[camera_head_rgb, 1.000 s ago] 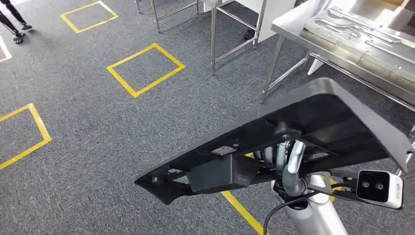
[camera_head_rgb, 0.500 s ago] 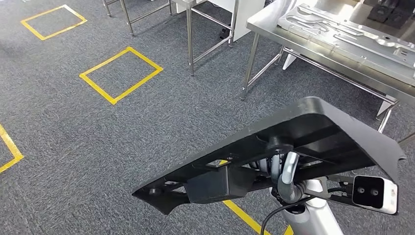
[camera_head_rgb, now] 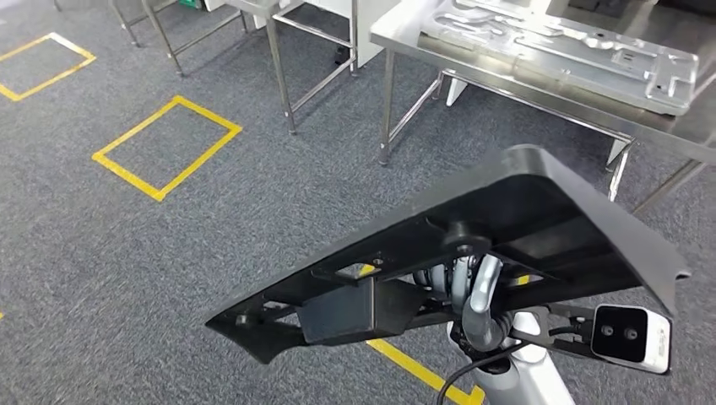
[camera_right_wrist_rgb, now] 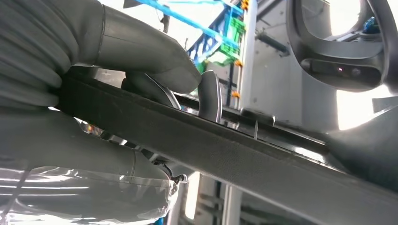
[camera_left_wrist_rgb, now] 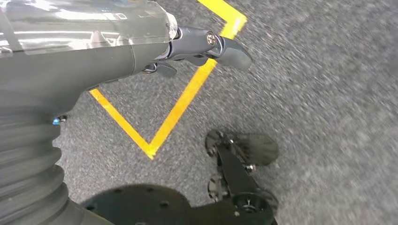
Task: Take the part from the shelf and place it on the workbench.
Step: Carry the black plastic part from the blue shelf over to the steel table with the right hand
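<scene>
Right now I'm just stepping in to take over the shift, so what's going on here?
The robot's right hand holds a large black part up above the grey carpet. A steel workbench with a metal fixture plate on it stands ahead, so the part is not yet placed. The left hand hangs over the floor, holding nothing.

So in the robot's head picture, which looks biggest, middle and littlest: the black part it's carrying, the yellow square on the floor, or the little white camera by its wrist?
1. The black part looks biggest, though it is nearest the camera.
2. The yellow square on the carpet, farther away.
3. The white camera at the wrist looks smallest.
</scene>
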